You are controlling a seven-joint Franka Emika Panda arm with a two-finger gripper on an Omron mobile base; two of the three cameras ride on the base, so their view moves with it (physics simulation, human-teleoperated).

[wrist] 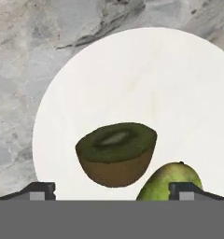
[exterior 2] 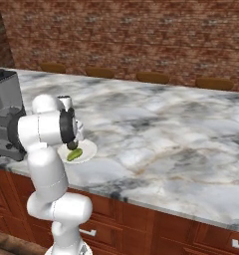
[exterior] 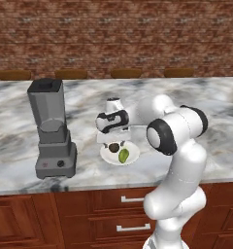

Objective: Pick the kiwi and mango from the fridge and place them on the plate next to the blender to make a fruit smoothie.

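A white plate [exterior: 134, 151] [exterior 2: 89, 148] [wrist: 132, 79] lies on the marble counter just right of the grey blender [exterior: 52, 130] [exterior 2: 6, 115]. On it are a halved brown kiwi [exterior: 114, 147] [exterior 2: 71, 145] [wrist: 116, 154], cut face up, and a green mango [exterior: 124, 155] [exterior 2: 74, 155] [wrist: 172, 183] close beside it. My gripper [exterior: 113, 140] [exterior 2: 74, 138] [wrist: 113, 191] hangs a little above the plate, pointing down, open, with nothing between its fingers. The fridge is out of view.
The marble counter [exterior: 196, 97] stretches wide to the right and behind the plate. A brick wall with brown stool tops [exterior: 125, 73] runs along its far side. Wooden drawers [exterior: 113, 209] sit below the front edge.
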